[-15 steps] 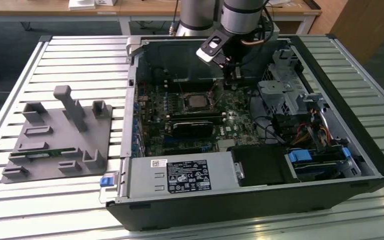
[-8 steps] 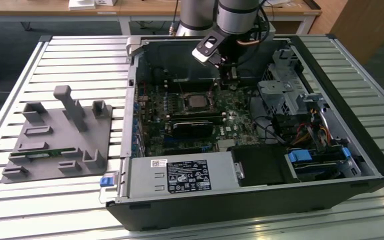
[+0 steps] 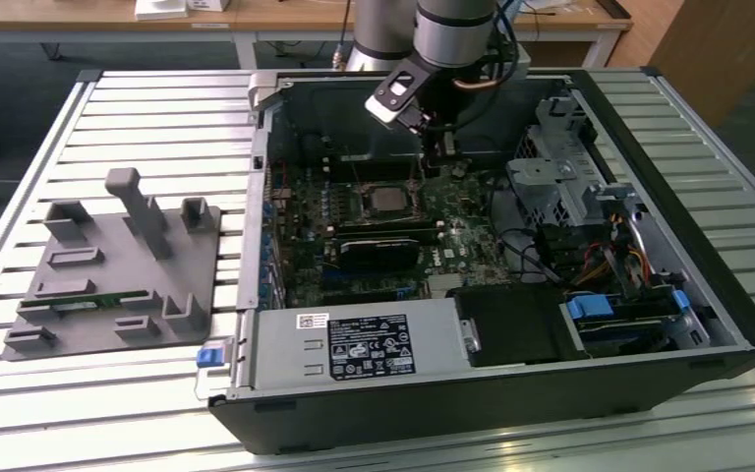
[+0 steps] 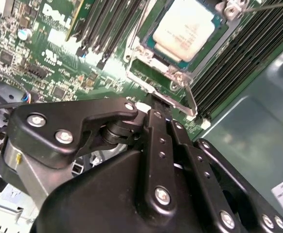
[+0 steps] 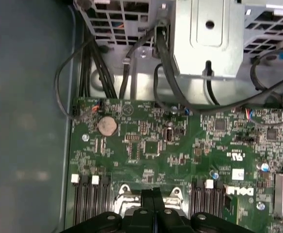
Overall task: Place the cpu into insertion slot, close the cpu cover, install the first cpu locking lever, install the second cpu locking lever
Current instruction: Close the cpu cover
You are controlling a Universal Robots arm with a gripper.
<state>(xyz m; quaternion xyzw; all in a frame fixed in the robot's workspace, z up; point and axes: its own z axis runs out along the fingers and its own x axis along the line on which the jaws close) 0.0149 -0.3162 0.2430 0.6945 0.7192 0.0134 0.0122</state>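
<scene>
1 cpu (image 4: 185, 26) lies just beyond the gripper (image 4: 157, 102) — jaws pressed together.

Reaches down into the open computer case (image 3: 483, 393) with the gripper (image 3: 433, 157) poised low over the green motherboard (image 3: 470, 236), near the insertion slot (image 3: 384, 200). Shows a grey fixture block (image 3: 115, 261) on the slatted table (image 3: 154, 108), well apart at the exterior view's left.

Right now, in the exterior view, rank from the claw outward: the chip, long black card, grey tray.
1. The chip, on the board close by the claw.
2. The long black card, mid-board.
3. The grey tray, outside the case, exterior view's left.
</scene>
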